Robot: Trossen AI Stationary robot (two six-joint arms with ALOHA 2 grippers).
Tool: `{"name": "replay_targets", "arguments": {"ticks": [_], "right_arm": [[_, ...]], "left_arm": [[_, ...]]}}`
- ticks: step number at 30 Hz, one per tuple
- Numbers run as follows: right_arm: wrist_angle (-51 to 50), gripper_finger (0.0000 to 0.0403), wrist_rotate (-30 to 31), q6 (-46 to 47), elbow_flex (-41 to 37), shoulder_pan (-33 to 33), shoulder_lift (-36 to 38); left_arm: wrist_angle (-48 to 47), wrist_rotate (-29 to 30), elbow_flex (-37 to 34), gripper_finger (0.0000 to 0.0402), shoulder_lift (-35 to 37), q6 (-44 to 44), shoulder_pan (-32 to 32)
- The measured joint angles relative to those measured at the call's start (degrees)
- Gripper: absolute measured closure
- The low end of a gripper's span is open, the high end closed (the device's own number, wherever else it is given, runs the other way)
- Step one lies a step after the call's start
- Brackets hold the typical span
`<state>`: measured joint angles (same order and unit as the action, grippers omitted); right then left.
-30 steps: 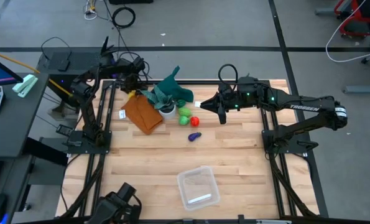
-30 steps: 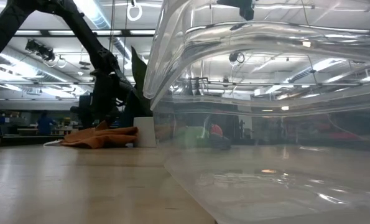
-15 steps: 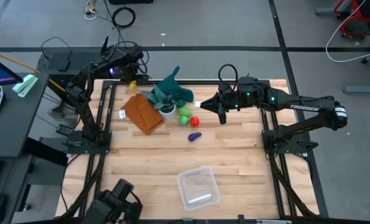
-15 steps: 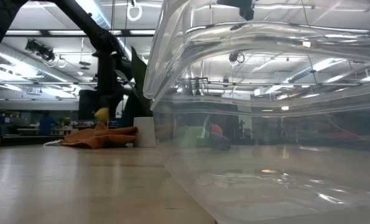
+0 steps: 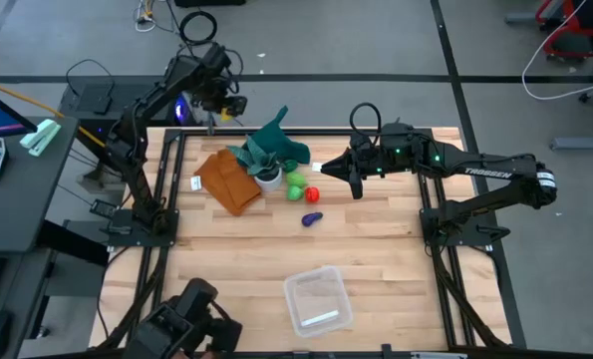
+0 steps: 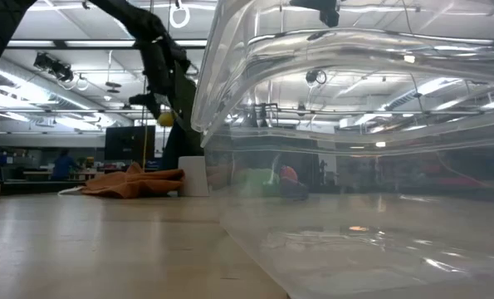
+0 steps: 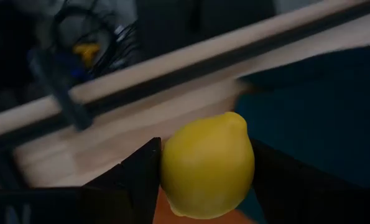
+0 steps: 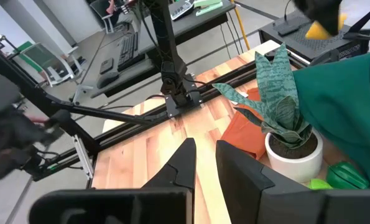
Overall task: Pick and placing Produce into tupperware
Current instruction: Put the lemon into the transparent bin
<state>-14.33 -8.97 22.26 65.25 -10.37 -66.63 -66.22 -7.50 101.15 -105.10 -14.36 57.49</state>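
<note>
My left gripper (image 5: 216, 110) is raised over the table's far left edge, shut on the yellow toy lemon (image 7: 206, 165), which also shows in the low view (image 6: 165, 119). Three green pieces (image 5: 295, 184), a red one (image 5: 312, 194) and a purple one (image 5: 312, 217) lie on the table near the white pot. The clear tupperware (image 5: 318, 301) sits on the table near its near edge and fills the low view (image 6: 354, 166). My right gripper (image 5: 323, 169) hovers just right of the green and red pieces, open by a narrow gap (image 8: 204, 163). My left gripper pinches the lemon across its middle, one dark finger (image 7: 141, 177) on each side of its yellow body (image 7: 172, 168). The fingers reach down from above. The lemon is lifted clear, well above the table.
A white pot with teal-green leaves (image 5: 268, 178), an orange-brown cloth (image 5: 228, 181) and a teal cloth (image 5: 282, 143) sit at the far left. Bare wood (image 5: 376, 249) lies between the produce and the tupperware. Black frame rails run along the table's sides.
My left gripper, holding the lemon, has risen from just above the orange-brown cloth and drifted toward the table's far edge. The lemon has gone up with it, well clear of the table. The right arm has kept still.
</note>
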Motion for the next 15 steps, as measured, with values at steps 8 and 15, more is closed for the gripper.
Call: {"name": "replay_targets", "arguments": {"ticks": [8,15], "right_arm": [[0.0,0.0373,0.0,0.0,0.0,0.0,0.0],[-0.3,0.0373,0.0,0.0,0.0,0.0,0.0]], "left_arm": [[0.3,-7.5,10.7,0.0186,0.0,-2.9,-3.7],[1.1,-12.0,16.2,0.0183,0.0,-4.6,-9.3]]}}
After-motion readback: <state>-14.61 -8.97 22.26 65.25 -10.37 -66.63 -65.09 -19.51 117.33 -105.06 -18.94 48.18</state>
